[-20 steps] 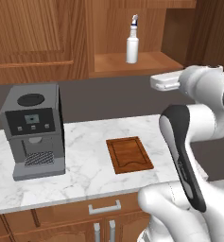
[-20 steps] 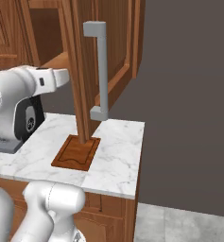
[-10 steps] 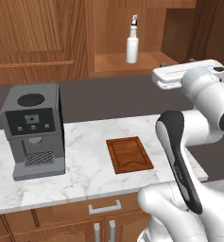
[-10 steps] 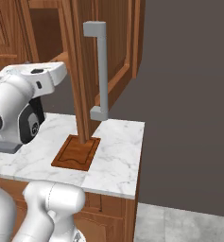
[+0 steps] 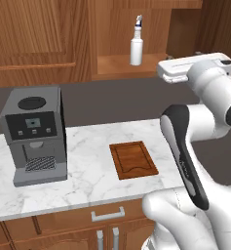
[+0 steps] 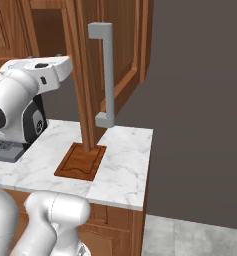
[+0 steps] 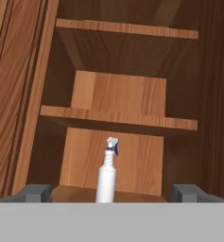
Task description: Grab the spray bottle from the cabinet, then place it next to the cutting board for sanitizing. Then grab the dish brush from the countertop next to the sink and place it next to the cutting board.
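Reach for the first object: on the bench (image 5: 87,171), coffee machine (image 5: 36,134) at left, cutting board (image 5: 133,159) centre; the spray bottle (image 5: 136,46) stands upright on the cabinet (image 5: 48,39) shelf. The hand (image 7: 111,193), fingertips (image 7: 35,193) spread, faces it, well apart; next, advance and close. The right base view adds the open door's handle (image 6: 106,75)

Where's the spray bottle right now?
The spray bottle stands upright on the lowest shelf of the open cabinet, above and behind the cutting board. In the hand view it sits centred between the open gripper's fingertips, not yet gripped.
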### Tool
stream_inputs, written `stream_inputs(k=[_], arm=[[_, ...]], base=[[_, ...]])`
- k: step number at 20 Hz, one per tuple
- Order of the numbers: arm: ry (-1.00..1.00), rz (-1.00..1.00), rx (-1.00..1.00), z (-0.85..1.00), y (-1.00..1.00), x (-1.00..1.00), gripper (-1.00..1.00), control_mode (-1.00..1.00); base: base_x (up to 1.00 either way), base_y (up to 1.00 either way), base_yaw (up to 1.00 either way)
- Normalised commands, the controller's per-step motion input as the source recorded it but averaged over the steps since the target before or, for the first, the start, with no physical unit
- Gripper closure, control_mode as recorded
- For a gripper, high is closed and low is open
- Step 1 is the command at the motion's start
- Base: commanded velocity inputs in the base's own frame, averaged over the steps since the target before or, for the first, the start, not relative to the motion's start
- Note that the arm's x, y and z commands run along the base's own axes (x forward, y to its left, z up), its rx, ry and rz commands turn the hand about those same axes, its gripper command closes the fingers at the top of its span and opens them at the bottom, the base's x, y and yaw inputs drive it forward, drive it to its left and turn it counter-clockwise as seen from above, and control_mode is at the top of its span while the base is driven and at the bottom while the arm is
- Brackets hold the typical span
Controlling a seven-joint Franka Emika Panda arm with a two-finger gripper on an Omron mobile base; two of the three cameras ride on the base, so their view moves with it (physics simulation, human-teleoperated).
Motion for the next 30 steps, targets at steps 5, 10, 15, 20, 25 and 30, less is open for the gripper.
stream_inputs(k=[5,10,15,20,25,30], arm=[[0.01,0.00,0.03,0.09,0.00,0.29,-1.00,-1.00],[0.03,0.00,0.02,0.01,0.00,0.44,-1.00,-1.00],[0.07,0.00,0.04,0.00,0.00,0.45,-1.00,-1.00],[0.06,0.00,0.03,0.01,0.00,0.42,-1.00,-1.00],[0.05,0.00,0.02,0.00,0.00,0.38,-1.00,-1.00],[0.09,0.00,0.00,0.00,0.00,0.48,-1.00,-1.00]], base=[[0.00,0.00,0.00],[0.00,0.00,0.00],[0.00,0.00,0.00],[0.00,0.00,0.00],[0.00,0.00,0.00],[0.00,0.00,0.00]])
